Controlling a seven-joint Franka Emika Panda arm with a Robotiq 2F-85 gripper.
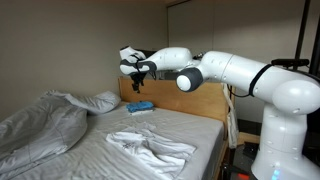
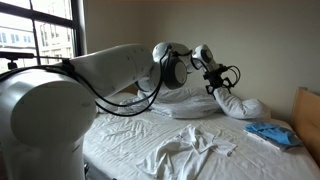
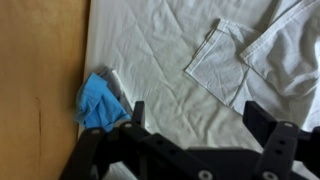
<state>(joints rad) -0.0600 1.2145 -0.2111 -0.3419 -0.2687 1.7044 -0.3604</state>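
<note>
Spread-fingered tool (image 3: 193, 107) over white sheet (image 3: 150, 50), blue cloth (image 3: 99, 103) by wooden board (image 3: 40, 80), white shirt (image 3: 250, 50) upper right.

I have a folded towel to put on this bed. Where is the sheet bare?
Bare sheet lies between the blue cloth by the headboard and the white shirt, under the open claw. Another strip runs between shirt and crumpled duvet. The duvet side is crowded.

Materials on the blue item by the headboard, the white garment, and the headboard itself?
Blue item: soft woven or knit cloth, matte; it lies crumpled in folds. White garment: thin fabric, likely cotton, matte; creases and a hemmed edge show. Headboard: wood or wood veneer, smooth satin; even tan with faint grain.
</note>
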